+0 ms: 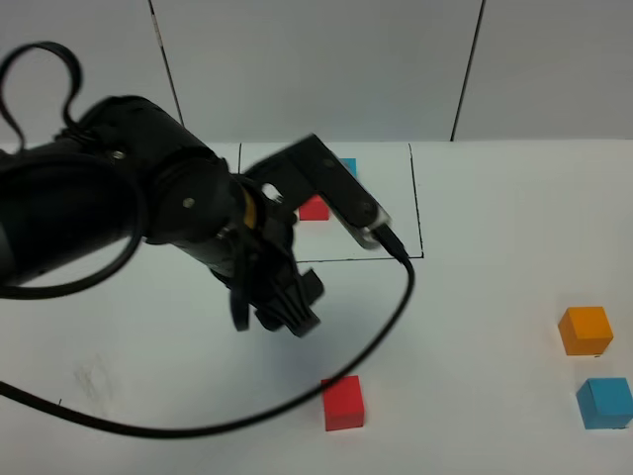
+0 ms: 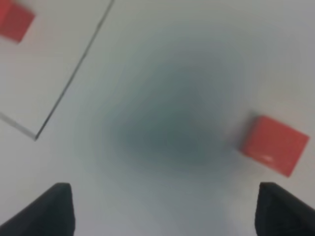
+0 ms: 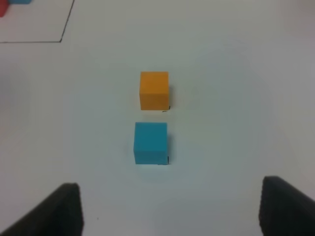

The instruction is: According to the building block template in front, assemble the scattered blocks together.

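Observation:
The template is a black-line rectangle (image 1: 419,213) at the back, framing a red cube (image 1: 315,209) and a blue cube (image 1: 347,166); its orange cube is hidden behind my left arm. The loose red cube (image 1: 343,402) lies near the front. My left gripper (image 1: 279,319) hovers open and empty above the table, behind and left of the loose red cube (image 2: 274,144). The loose orange cube (image 1: 586,330) and light blue cube (image 1: 604,402) sit close together at the right. My right gripper (image 3: 172,211) is open and empty, with the blue cube (image 3: 150,142) and orange cube (image 3: 154,90) ahead of it.
My left arm and its black cable (image 1: 396,307) cover much of the left and middle of the table. The template's corner line (image 2: 37,136) and its red cube (image 2: 15,20) show in the left wrist view. The template's corner (image 3: 61,39) shows in the right wrist view.

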Motion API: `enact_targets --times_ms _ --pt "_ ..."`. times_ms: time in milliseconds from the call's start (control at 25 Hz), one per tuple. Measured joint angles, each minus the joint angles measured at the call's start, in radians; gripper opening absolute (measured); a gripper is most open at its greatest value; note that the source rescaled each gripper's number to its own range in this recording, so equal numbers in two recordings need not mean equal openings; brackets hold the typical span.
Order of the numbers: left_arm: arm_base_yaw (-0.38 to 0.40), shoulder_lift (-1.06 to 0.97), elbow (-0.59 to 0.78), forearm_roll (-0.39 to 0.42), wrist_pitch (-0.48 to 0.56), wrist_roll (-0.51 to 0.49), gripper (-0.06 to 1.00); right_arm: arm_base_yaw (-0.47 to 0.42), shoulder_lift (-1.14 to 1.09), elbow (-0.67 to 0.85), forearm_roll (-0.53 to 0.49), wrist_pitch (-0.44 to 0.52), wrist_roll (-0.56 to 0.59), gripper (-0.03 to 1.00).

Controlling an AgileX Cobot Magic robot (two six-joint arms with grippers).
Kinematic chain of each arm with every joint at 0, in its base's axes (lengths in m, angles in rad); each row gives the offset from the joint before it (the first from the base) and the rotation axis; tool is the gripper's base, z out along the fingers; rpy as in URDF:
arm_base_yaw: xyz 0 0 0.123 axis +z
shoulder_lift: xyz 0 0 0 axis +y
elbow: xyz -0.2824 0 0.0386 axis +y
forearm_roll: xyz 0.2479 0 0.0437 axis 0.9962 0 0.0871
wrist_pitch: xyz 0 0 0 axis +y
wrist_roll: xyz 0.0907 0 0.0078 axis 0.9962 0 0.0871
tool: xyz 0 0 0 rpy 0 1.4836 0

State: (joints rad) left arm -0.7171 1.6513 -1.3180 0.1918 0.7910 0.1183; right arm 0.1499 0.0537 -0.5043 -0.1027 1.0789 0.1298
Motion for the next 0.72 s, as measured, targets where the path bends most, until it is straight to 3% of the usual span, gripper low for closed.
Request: enact_targets --times_ms 120,280,400,720 --pt "0.058 -0.058 0.0 0.159 0.117 -0.185 1.0 0.0 0.0 0.0 0.0 0.0 0.0 0.52" --pt "0.16 -0.122 0.0 0.316 0.3 -0.344 1.0 0.0 0.0 0.0 0.0 0.0 0.0 0.52" --pt "0.25 -0.179 0.001 0.331 0.392 -0.377 1.0 0.0 0.0 0.0 0.0 0.0 0.0 0.52" --pt "0.409 -0.446 0.002 0.3 0.396 -0.388 1.0 0.0 0.0 0.0 0.0 0.0 0.0 0.52"
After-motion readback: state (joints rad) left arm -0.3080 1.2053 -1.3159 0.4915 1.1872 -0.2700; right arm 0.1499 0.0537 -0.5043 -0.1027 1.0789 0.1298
